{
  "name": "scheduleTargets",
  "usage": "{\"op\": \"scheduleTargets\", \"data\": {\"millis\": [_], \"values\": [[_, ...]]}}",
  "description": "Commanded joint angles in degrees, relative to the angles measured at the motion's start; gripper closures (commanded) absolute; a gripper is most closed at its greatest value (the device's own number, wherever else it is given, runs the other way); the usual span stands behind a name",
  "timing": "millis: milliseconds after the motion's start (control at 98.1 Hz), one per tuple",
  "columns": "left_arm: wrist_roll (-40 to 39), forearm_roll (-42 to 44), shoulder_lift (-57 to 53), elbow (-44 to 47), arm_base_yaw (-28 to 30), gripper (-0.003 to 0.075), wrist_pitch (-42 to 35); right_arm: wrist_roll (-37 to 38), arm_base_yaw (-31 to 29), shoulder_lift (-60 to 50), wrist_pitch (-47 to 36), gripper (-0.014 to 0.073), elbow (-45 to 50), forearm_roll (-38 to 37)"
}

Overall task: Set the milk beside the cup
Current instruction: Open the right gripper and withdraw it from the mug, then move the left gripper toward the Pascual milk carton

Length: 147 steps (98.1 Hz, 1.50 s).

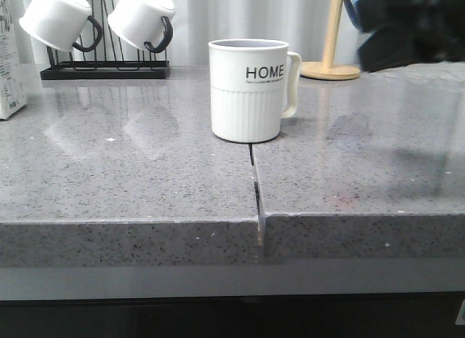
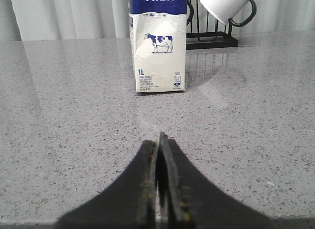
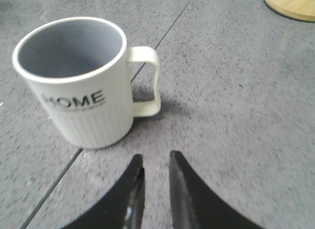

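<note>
grey stone counter point(image 1: 131, 171) fills the room. the job has not really started: the milk point(image 2: 157, 47) stands far left on the counter, well apart from the cup point(image 1: 248, 89) in the middle. the left gripper point(image 2: 160, 189) faces the milk, pinched closed and empty. the right gripper point(image 3: 155, 189) hangs near the cup, barely apart, holding nothing.

This looks like a kitchen. A grey speckled stone desk point(image 1: 131, 171) fills the frame, a black rack point(image 1: 105, 69) with white mugs point(image 1: 54, 18) stands at the upper left, and a wooden mug stand point(image 1: 330, 65) at the upper right, before pale curtains point(image 1: 240, 18).
</note>
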Motion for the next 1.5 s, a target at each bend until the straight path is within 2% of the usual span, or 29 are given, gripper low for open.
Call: {"op": "scheduleTargets", "data": {"millis": [0,153,275,530,826,1193,1397,1489], "values": [[-0.58,-0.36,-1.84,2.28,0.09,0.0741,-4.95,-0.39,0.06,-6.14,1.38,0.0487,-0.5,0.16],[-0.58,-0.36,-1.84,2.28,0.09,0.0741,-4.95,-0.39,0.06,-15.55,7.7,0.0582,1.43,0.16],[-0.58,-0.36,-1.84,2.28,0.09,0.0741,-4.95,-0.39,0.06,-23.04,13.22,0.0611,2.36,0.16],[-0.58,-0.36,-1.84,2.28,0.09,0.0741,-4.95,-0.39,0.06,-39.26,23.45,0.0612,5.58,0.16],[-0.58,-0.36,-1.84,2.28,0.09,0.0741,-4.95,-0.39,0.06,-56.18,27.03,0.0612,11.99,0.16],[-0.58,-0.25,-1.84,2.28,0.09,0.0741,-4.95,-0.39,0.06,-60.23,26.9,0.0612,13.88,0.16],[-0.58,-0.36,-1.84,2.16,0.09,0.0741,-11.18,-0.39,0.06,-60.23,26.9,0.0612,13.88,0.16],[-0.58,-0.36,-1.84,0.98,0.09,0.0741,-11.29,-0.39,0.06,-60.23,26.9,0.0612,13.88,0.16]]}}
